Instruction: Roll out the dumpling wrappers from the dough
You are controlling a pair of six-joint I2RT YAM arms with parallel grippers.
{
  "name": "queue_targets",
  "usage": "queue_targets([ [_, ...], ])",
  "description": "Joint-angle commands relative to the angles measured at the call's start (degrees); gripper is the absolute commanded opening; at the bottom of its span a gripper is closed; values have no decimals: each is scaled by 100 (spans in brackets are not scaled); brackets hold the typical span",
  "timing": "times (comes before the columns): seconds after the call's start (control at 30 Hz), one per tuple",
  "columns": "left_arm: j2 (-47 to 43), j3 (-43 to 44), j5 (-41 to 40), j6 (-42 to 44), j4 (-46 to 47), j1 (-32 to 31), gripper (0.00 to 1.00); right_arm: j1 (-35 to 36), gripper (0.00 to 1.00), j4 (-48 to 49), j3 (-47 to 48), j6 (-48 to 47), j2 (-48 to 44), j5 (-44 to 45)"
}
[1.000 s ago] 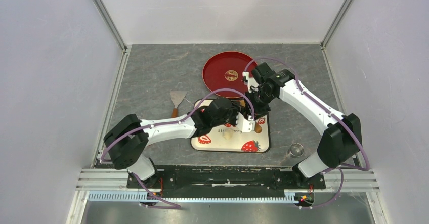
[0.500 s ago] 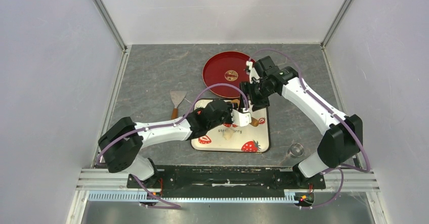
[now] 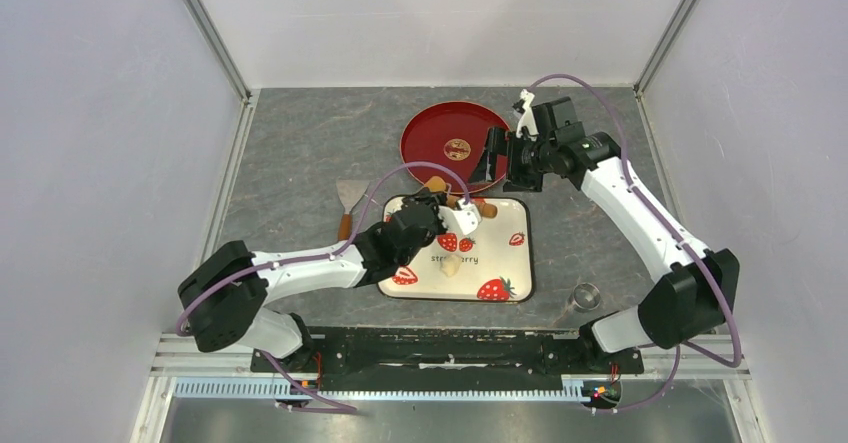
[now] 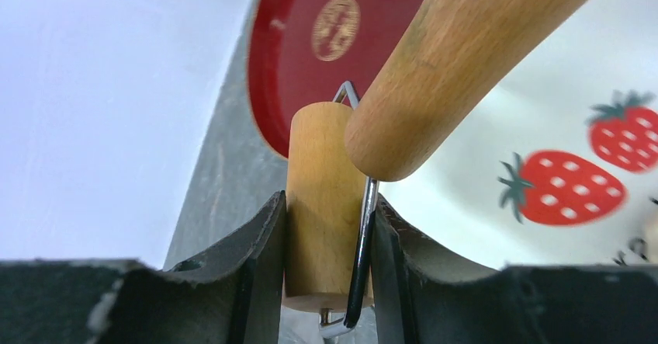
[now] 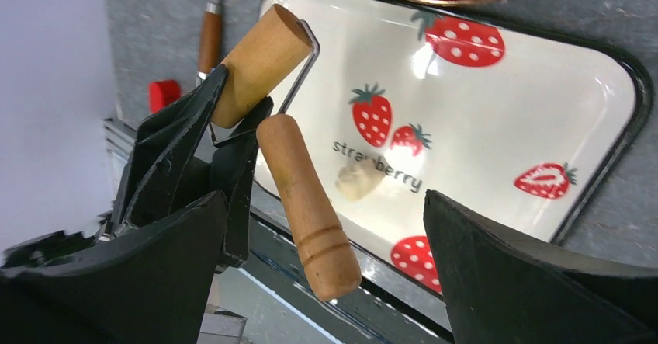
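Finds left claw (image 4: 326, 227) closed on wooden roller (image 4: 465, 49), right claw (image 5: 324, 198) wide open, empty; judges dough (image 5: 359, 179) soft, light, tacky; advises gentle hold at sides.

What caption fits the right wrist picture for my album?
The left tool holds the wooden roller above the strawberry tray, where a small dough lump sits.
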Motion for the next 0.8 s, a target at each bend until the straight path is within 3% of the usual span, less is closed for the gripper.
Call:
queue_targets([
  [0.0,-320,75,-1013,-311,1326,17,2,-141,98,993,-258,617,-336,-672],
  [0.27,-182,121,-1727,347,2080,21,2,-163,98,2160,-826,1617,-376,-1670],
  [0.37,-193,-11,-1571,610,2453,17,2,-169,98,2409,-949,1807,-322,-1728],
  [0.77,-239,-123,-1269,716,2235,26,2,-714,98,2713,-495,1692,-250,-2085],
])
